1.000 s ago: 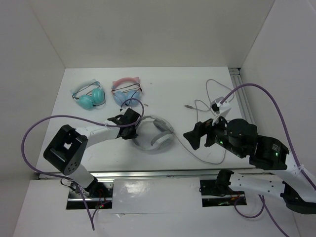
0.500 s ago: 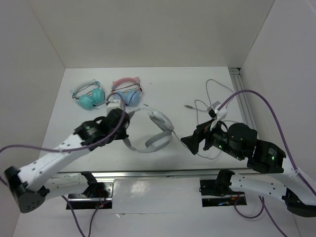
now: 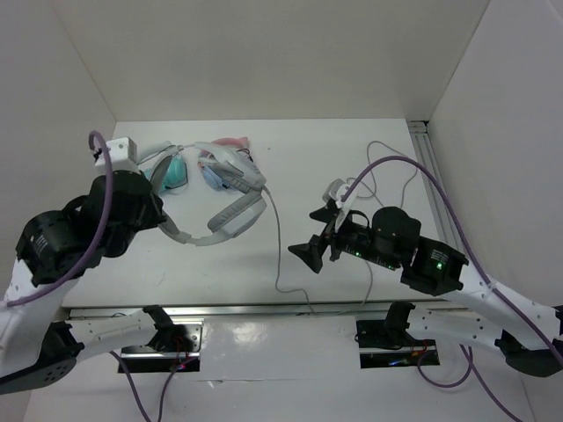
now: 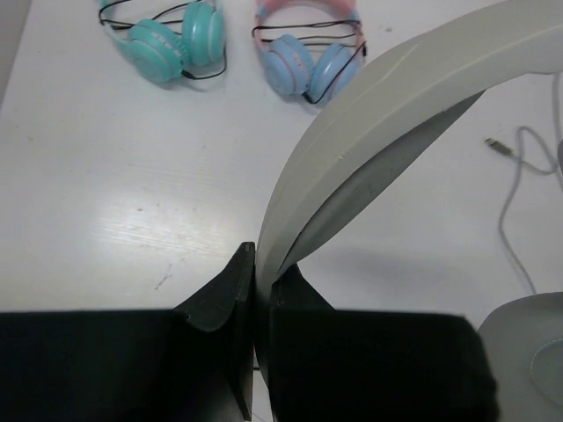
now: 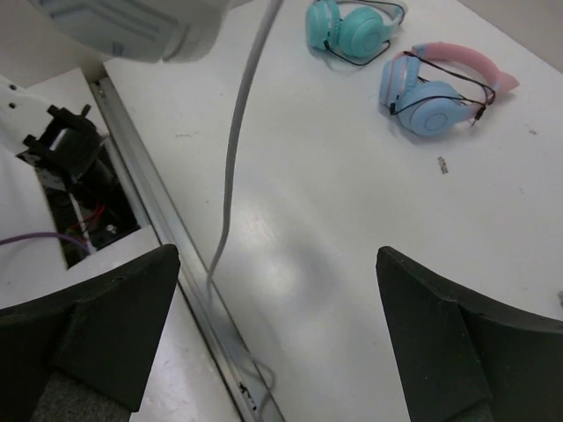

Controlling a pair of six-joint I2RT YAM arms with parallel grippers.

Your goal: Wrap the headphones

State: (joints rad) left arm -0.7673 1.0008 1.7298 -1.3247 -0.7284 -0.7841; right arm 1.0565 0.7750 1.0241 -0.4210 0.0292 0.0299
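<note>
**Left gripper (image 4: 255,264) clamped on the large light-grey padded over-ear headphones (image 3: 230,218)**

You hold them by the headband (image 4: 378,88), lifted at centre-left of the top view. Your right gripper (image 5: 277,303) gapes empty. Catch the thin grey cable (image 5: 232,149) high, close to the headphones, and wind with even tension.

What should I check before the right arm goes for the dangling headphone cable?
1. The headphones lifted off the table, headband clamped in the left end effector: ok.
2. The right end effector open: ok.
3. The cable hanging free ahead of it, not gripped: ok.
4. The cable snagging on the rail at the near edge: cannot tell.
5. The teal pair and pink-banded pair lying apart from the cable: ok.
</note>
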